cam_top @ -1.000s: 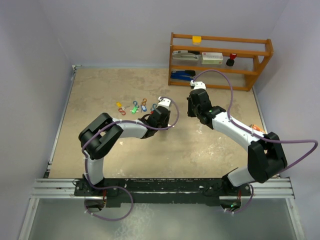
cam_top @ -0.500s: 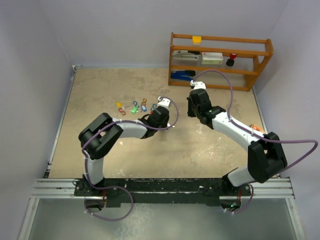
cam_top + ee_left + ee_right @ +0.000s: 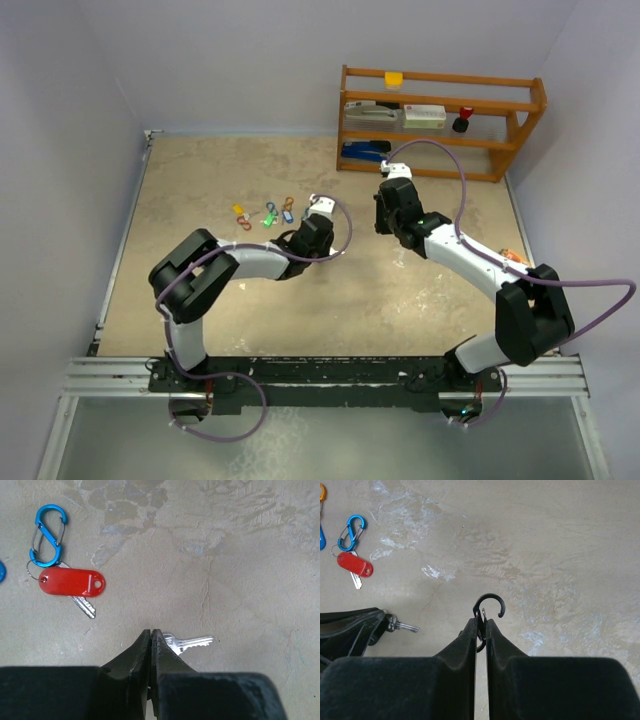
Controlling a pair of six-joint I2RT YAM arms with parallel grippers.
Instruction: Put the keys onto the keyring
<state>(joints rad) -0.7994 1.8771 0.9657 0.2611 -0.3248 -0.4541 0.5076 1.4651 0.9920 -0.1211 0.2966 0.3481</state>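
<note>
We see the left tool low over the bench with its two black fingers pressed flat together, only a thin seam between them. A bare silver key lies on the bench just to the right of those tips. Its toothed blade points away to the right and its head is tucked out of sight behind the right finger, so we cannot tell whether the head is pinched or merely covered. The right tool is nearly closed and grips the keyring, a thin black clip whose open, curved hook stands clear above the fingertips. A sliver of pale metal shows in the gap below it. From the right wrist, the silver key is down to the left of the keyring, near it but apart. Farther left on the bench lies a red-tagged key. Its glossy oblong plastic tag lies across a short silver blade, with a fine wire ring at its left end. A blue clip, S-shaped anodised metal with wire gates, rests just above it, touching that end. The bench top is matt, mottled beige with paler scuffs.
</note>
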